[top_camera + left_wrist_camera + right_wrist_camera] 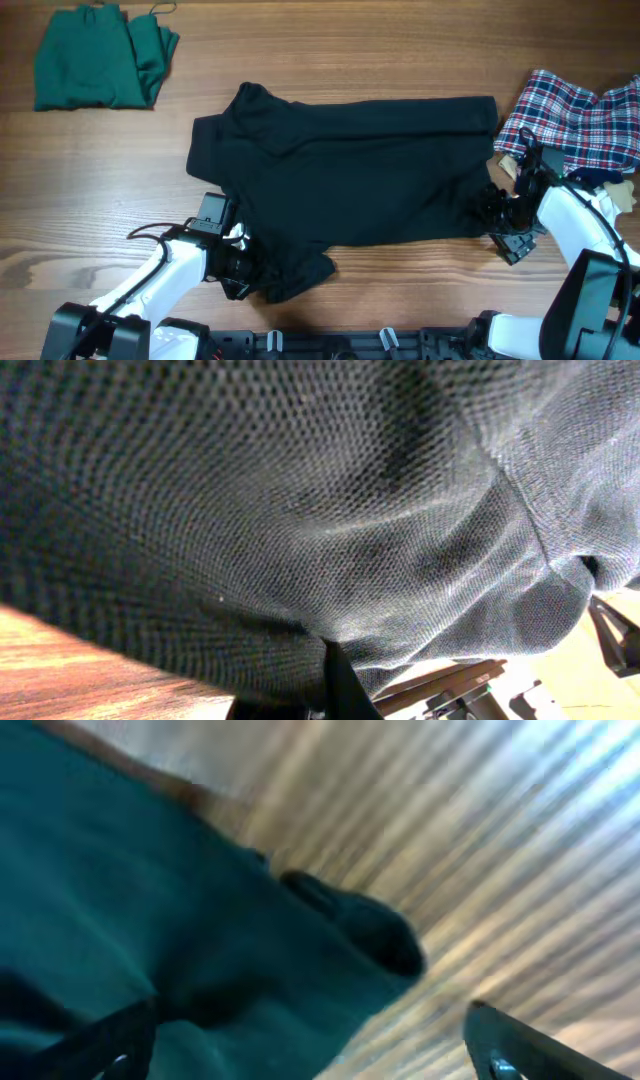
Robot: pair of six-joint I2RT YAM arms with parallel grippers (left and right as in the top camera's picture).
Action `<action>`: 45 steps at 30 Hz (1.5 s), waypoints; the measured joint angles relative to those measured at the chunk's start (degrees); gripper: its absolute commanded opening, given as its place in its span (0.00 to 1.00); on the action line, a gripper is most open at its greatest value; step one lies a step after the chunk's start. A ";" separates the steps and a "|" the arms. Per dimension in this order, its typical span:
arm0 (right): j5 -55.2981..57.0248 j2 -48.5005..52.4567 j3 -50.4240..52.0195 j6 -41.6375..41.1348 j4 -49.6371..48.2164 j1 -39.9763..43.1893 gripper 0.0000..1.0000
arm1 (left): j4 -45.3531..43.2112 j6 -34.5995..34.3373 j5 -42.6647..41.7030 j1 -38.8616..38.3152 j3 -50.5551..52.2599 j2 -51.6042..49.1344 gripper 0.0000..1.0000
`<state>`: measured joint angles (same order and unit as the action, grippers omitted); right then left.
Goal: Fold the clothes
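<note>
Three garments lie on the table [100, 180], the black shirt [370, 180] central, the green garment [95, 55] far left, the plaid shirt [580, 120] far right; my left gripper [243, 268] pinches the black sleeve, my right gripper [497, 212] stands wide at its edge.

Nothing can be read: no text, label, brand, number or sign shows on the black shirt [350, 170], green garment [90, 70], plaid shirt [580, 120] or tabletop [300, 60].

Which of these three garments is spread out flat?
The large black fabric shirt, centre; the green garment lies folded far left, the plaid shirt bunched right.
</note>
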<state>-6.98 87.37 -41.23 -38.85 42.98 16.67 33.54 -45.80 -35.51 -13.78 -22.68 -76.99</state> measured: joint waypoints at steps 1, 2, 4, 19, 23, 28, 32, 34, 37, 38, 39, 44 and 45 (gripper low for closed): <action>-0.33 -0.11 0.00 0.46 -0.31 0.00 1.00 | 0.00 0.00 0.00 0.00 0.00 0.00 0.04; -0.76 -0.24 0.00 0.87 -1.11 0.00 1.00 | 0.00 0.00 0.00 0.00 0.00 0.00 0.04; -2.01 -0.55 0.00 1.90 -3.43 0.00 1.00 | -0.02 0.00 0.00 0.00 0.00 0.00 0.04; -4.70 -0.59 0.02 6.34 -6.54 0.00 0.13 | -1.09 0.02 0.00 0.00 0.00 0.00 0.04; -5.68 -0.59 0.02 7.08 -6.40 0.00 0.04 | -2.14 0.96 -0.17 0.00 0.00 0.00 0.04; -6.95 -0.59 0.02 8.39 -6.43 0.00 0.04 | -2.93 4.11 0.11 0.00 -0.04 0.76 0.04; -7.41 -0.59 -1.09 9.20 -5.86 0.00 0.04 | -2.95 5.27 0.96 0.00 -1.53 3.89 0.04; -7.61 -0.59 -2.75 9.40 -5.68 0.00 0.04 | -2.97 5.57 1.29 0.00 -2.58 5.86 0.04; -7.63 -0.59 -4.72 9.77 -5.14 0.00 0.04 | -2.97 6.19 1.95 0.00 -3.67 8.28 0.04; -7.65 -0.59 -5.16 9.86 -4.98 0.00 0.04 | -2.97 6.34 2.27 0.00 -3.96 9.05 0.04; -7.67 -0.59 -5.66 9.90 -4.87 0.00 0.04 | -2.97 6.51 3.08 0.00 -4.39 10.08 0.04; -8.68 -0.59 -6.08 10.03 -6.27 0.00 0.04 | -2.97 6.78 7.85 0.00 -6.36 11.06 0.04; -8.74 -0.59 -6.08 10.03 -6.91 0.00 0.04 | -2.95 6.78 9.25 0.00 -7.10 11.06 0.04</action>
<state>-15.73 86.78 -47.31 -28.82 36.07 16.67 30.59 -39.03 -26.26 -13.78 -29.78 -65.93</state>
